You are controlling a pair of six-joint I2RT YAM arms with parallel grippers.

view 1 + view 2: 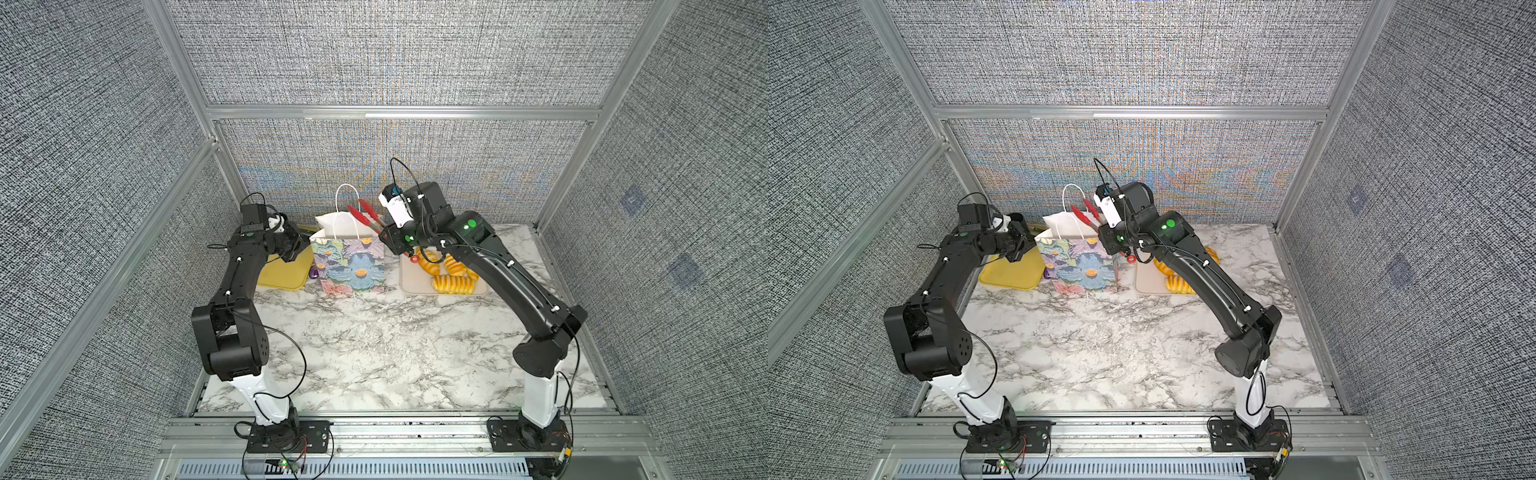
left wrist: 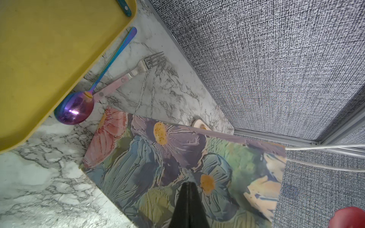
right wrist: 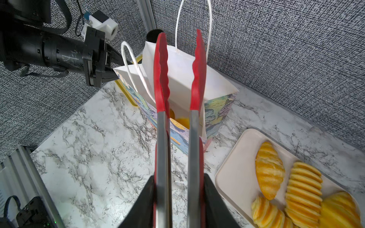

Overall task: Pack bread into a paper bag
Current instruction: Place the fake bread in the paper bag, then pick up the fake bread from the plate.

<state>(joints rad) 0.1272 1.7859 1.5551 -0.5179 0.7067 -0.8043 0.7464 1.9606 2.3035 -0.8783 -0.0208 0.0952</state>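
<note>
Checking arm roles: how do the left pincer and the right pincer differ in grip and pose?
The left pincer is shut at the top corner of the paper bag, seemingly pinching it; the right pincer clamps red tongs. The left pincer reaches the bag from its side; the right pincer holds the tongs, tips apart and empty, above its mouth. Both are black and clear of the table.

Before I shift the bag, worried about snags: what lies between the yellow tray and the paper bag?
A purple spoon and a pink-handled fork lie there, shown in the left wrist view.
</note>
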